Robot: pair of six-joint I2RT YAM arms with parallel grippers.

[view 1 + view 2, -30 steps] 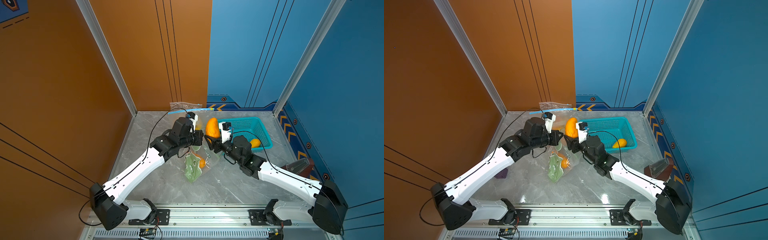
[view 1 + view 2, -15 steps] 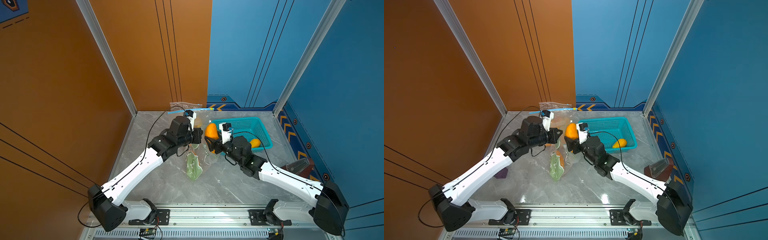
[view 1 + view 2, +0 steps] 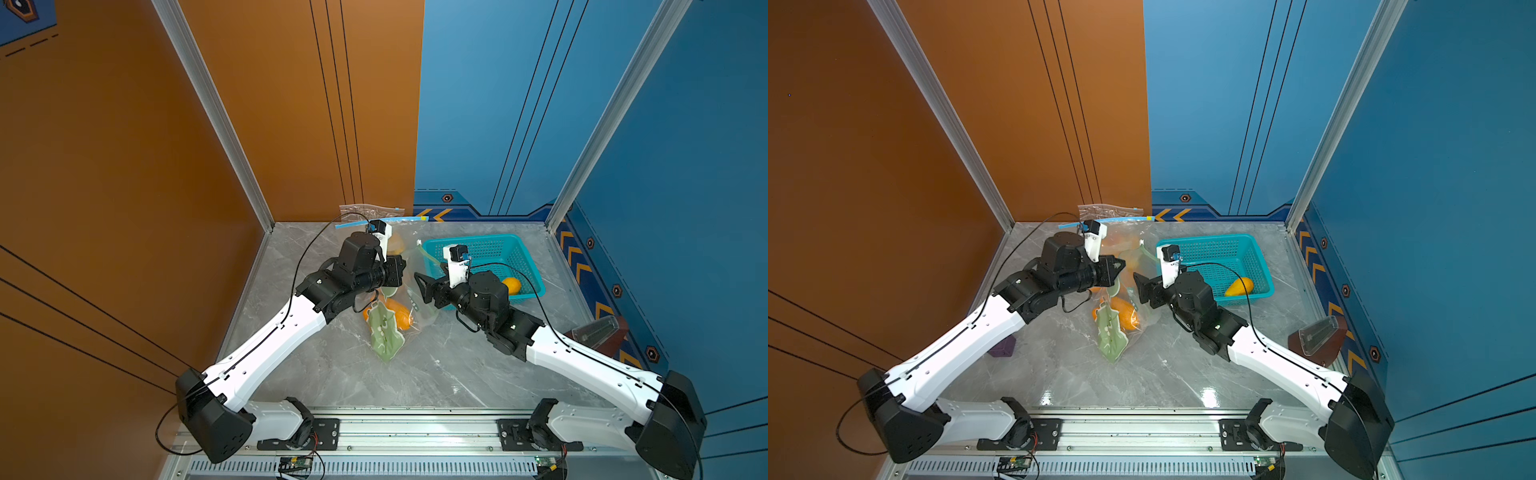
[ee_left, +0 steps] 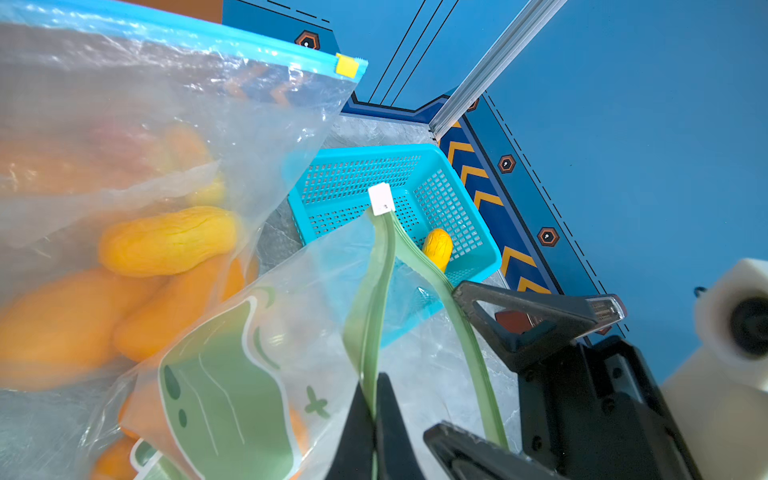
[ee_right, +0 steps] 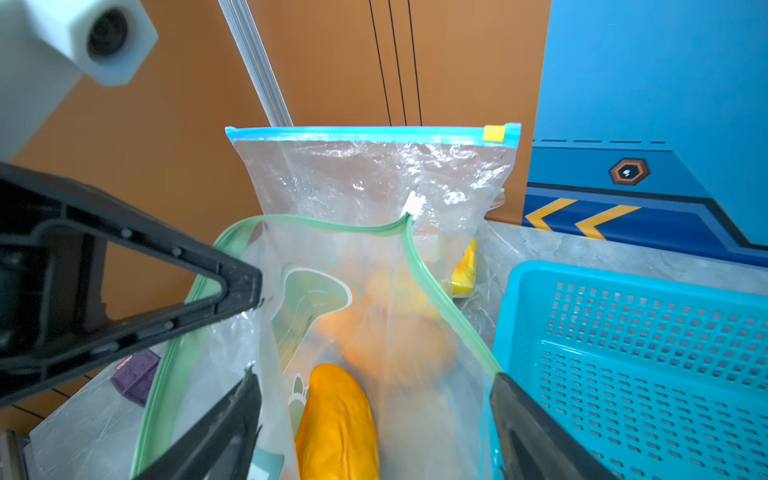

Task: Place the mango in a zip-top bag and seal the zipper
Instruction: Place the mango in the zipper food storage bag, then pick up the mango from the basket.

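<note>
Basket [image 3: 490, 251] crowds right of bag [image 3: 384, 336]; table [image 3: 415, 374] front open.

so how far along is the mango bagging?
Done: a mango lies inside the green-printed bag. In hand: the left gripper is shut on the bag's green zipper track, holding the mouth up, while the right gripper is open and empty at the mouth. Left: the track gapes open, with the white slider at one end, so sealing is not yet done.

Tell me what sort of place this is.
Probably a robot test booth, not a home: left arm and right arm bolted to an aluminium rail, plain orange wall and blue wall panels, staged props like the teal basket.
</note>
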